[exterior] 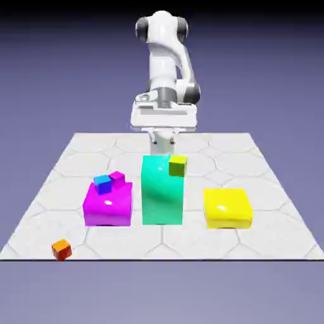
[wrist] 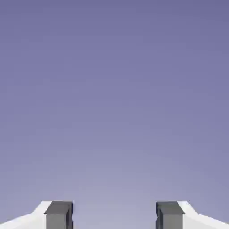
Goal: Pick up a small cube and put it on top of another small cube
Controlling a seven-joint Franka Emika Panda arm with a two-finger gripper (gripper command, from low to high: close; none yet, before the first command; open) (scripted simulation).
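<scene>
Nothing is picked up yet; the tool point(wrist: 114, 217) stands released, its jaws apart and empty, facing only backdrop; the small cube point(exterior: 61, 249) sits at the exterior view's lower left, on the desk point(exterior: 266, 228); next, I judge, a long reach toward it.
</scene>
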